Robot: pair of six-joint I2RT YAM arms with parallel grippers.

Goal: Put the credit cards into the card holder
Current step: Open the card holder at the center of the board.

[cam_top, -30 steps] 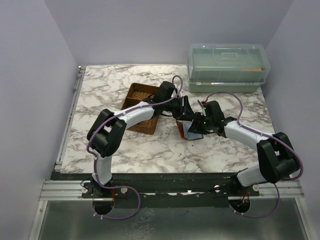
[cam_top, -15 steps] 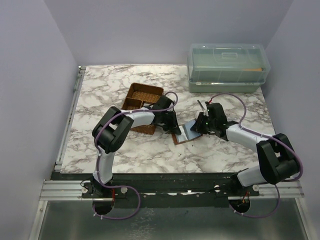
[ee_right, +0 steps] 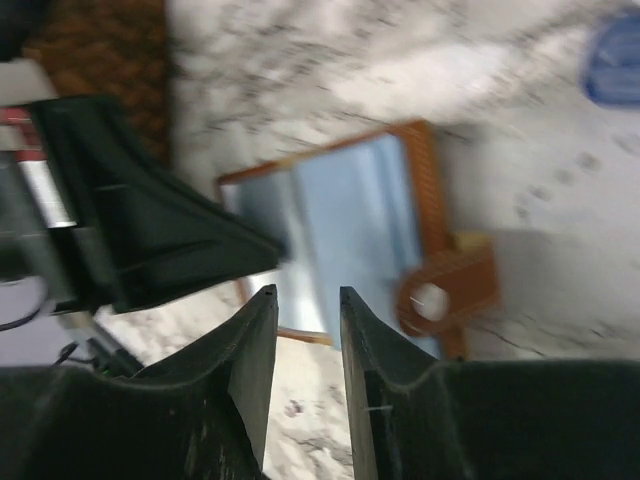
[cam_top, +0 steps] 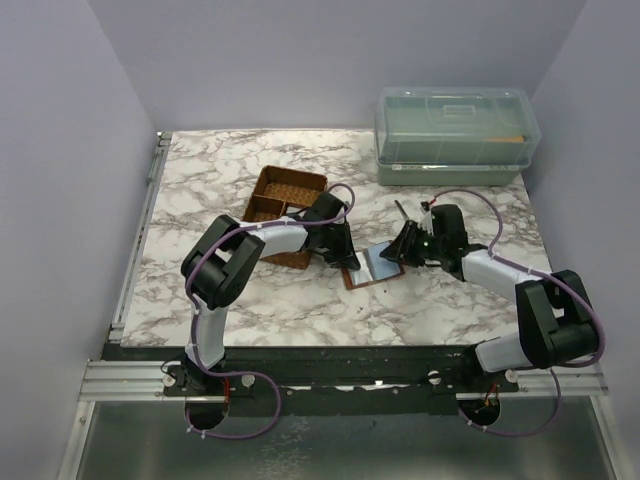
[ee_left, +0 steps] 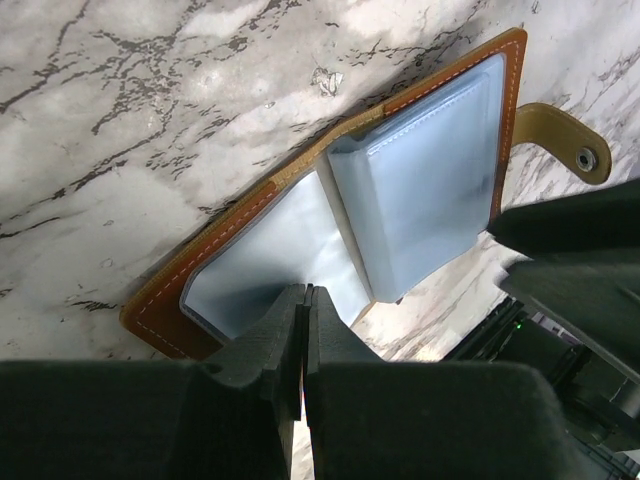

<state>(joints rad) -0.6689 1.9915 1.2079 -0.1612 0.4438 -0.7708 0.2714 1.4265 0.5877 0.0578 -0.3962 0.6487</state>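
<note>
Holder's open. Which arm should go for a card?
Right, likely. The right claw is open and empty over the card holder; the left claw is shut at its near edge, seemingly pinning it open.

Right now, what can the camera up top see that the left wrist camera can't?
Only the top camera shows the clear plastic lidded box, the brown woven divided basket and both whole arms. Only the left wrist camera shows the pale stitching and the small metal snap on the strap. Both show the open brown leather card holder with bluish pockets, lying on the marble table, and the left gripper, shut, with its tips at the holder.
</note>
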